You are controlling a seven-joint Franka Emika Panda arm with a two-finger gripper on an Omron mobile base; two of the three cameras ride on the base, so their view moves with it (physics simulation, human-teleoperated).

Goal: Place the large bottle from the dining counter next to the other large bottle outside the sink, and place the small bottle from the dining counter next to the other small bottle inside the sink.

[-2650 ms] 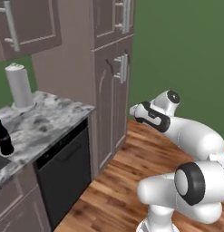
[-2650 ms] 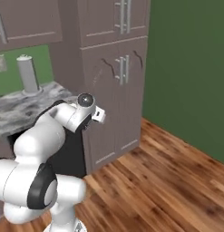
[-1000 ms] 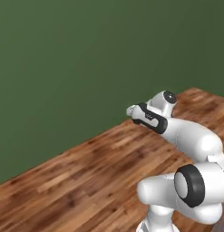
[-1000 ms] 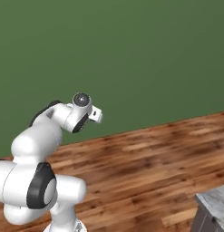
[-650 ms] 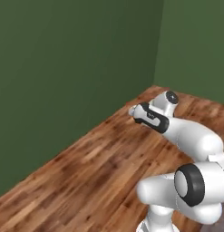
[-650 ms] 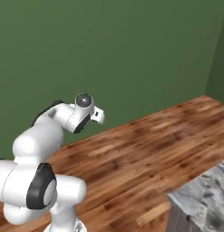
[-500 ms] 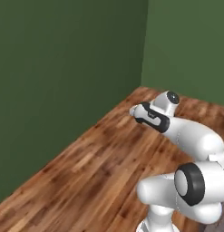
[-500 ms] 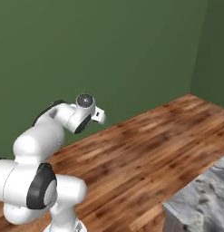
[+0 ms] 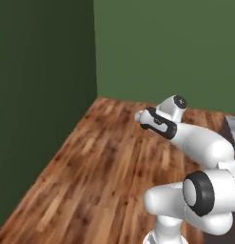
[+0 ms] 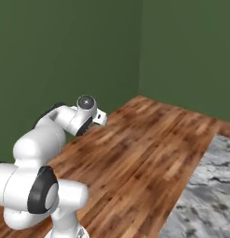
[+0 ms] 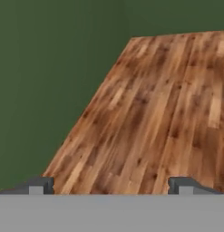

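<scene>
My gripper (image 11: 111, 186) is open, its two dark fingertips (image 11: 41, 185) set wide apart with nothing between them. It looks down along a wooden floor (image 11: 154, 118) toward a corner of green walls. In the base views the white arm (image 9: 195, 140) is folded close to the base, with the hand held out in front over the floor. Both large bottles, both small bottles and the sink are out of view; the dining counter is partly in view.
Dark green walls (image 9: 43, 95) meet in a corner (image 10: 138, 51) ahead. Wooden floor (image 9: 104, 167) stretches in front of the base. A grey marble counter top (image 10: 205, 195) lies at the lower right of the right base view.
The whole picture has swung as the base turned: the green wall corner has come further into view and the marble counter has grown at the lower right. The arm's pose and the open gripper are unchanged.
</scene>
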